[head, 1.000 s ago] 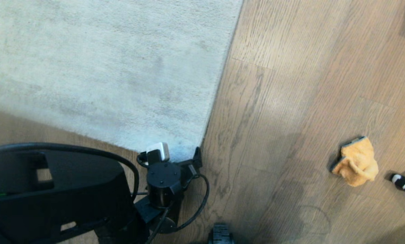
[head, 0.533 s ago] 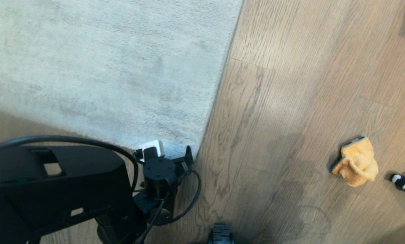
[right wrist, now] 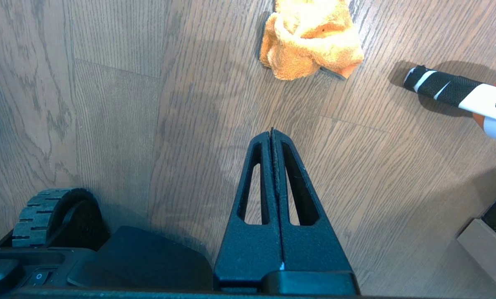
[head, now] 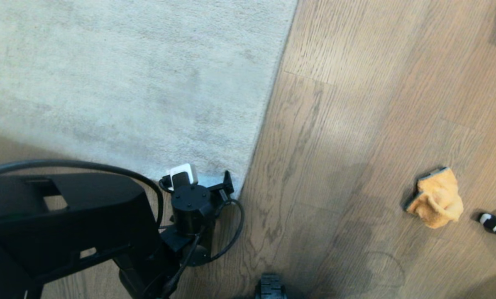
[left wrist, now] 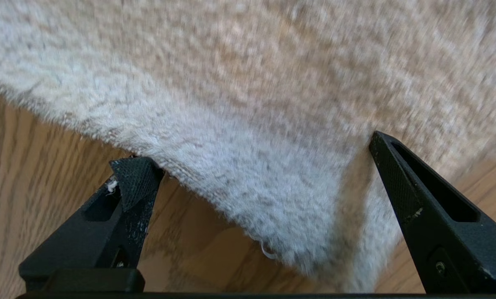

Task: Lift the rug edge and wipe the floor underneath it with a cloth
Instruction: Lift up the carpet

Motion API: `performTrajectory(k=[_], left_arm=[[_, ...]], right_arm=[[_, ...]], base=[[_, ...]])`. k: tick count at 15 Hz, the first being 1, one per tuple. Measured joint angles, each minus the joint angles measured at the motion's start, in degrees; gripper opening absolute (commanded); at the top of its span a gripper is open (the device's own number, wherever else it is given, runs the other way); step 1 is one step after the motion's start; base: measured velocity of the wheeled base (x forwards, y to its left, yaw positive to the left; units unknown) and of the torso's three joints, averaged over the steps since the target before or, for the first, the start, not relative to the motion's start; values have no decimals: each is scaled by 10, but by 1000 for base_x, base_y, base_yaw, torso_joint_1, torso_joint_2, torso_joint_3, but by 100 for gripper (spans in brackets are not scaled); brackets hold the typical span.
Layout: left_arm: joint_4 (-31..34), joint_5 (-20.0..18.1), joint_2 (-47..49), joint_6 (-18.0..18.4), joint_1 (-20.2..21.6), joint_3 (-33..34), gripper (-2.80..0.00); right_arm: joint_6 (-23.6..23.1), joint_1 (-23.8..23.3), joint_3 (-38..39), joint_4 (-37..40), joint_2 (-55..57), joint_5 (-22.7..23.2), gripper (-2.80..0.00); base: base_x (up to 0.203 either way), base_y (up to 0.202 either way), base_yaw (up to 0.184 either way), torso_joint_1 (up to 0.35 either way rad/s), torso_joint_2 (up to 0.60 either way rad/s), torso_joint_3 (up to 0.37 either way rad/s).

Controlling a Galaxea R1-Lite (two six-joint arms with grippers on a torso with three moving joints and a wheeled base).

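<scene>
Grey rug (left wrist: 239,104) corner between left fingers (left wrist: 135,178)

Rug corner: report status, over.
Left gripper open, straddling rug corner, flat on floor. Right gripper shut, parked. Cloth untouched. Nothing in the way.

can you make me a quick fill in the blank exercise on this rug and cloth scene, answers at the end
1. The left gripper stands ____ around the corner of the rug.
2. The right gripper is ____, with nothing held.
3. The orange cloth lies crumpled on the wooden ____.
4. Beside the cloth lies a black handle with ____ stripes.

Missing words: open; shut; floor; white
</scene>
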Motion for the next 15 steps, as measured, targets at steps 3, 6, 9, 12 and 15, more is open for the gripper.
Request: performTrajectory(k=[3,6,9,12,15], left_arm=[[2,0,-8,28,14,-16,0],[-1,-2,-16,36,22,-31,0],[-2,-1,-22,36,14,-34,0],[-3,2,-23,32,0,-44,0],[0,4,-14,32,-11,-77,0]], right_arm=[[0,0,0,0,0,0,-280],[0,0,0,0,0,0,-280],[0,0,0,0,0,0,-280],[0,0,0,0,0,0,-280],[0,0,0,0,0,0,-280]], base=[[0,0,0,0,0,0],[0,0,0,0,0,0],[0,0,0,0,0,0],[0,0,0,0,0,0],[0,0,0,0,0,0]])
